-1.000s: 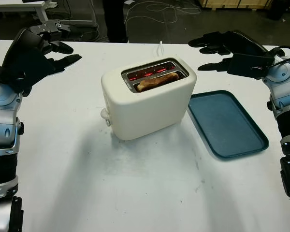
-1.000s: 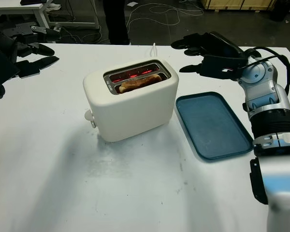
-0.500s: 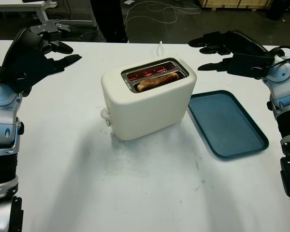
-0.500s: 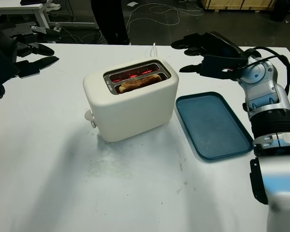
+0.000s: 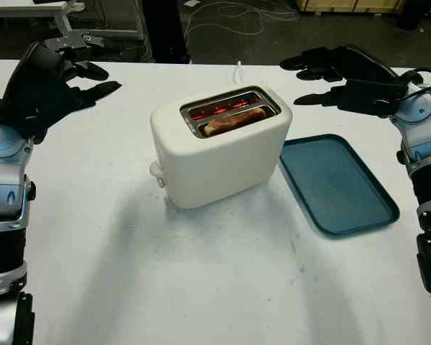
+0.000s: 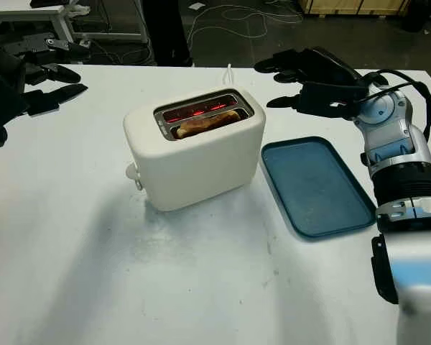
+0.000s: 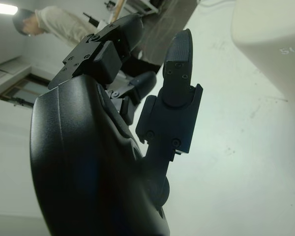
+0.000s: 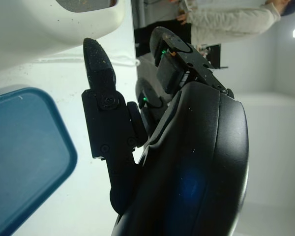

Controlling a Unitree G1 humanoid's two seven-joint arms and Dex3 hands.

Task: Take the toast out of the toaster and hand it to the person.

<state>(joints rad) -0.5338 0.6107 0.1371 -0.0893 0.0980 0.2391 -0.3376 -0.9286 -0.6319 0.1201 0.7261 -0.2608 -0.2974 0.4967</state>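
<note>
A cream toaster (image 5: pixel 219 147) stands mid-table with its slots glowing red. A browned slice of toast (image 5: pixel 234 120) sits in the nearer slot, its top edge just below the rim. My left hand (image 5: pixel 54 75) hovers open above the table's far left, well away from the toaster. My right hand (image 5: pixel 341 75) hovers open to the right of the toaster, above the far end of the tray. A person's dark legs (image 5: pixel 164 29) stand beyond the table's far edge.
A dark teal tray (image 5: pixel 335 183) lies flat to the right of the toaster. The toaster's white cord (image 5: pixel 239 72) runs back over the far edge. Cables and table legs (image 5: pixel 93 29) crowd the floor behind.
The person's legs behind the table have shifted a little to the left. Both hands, the toaster and the toast have stayed put.
</note>
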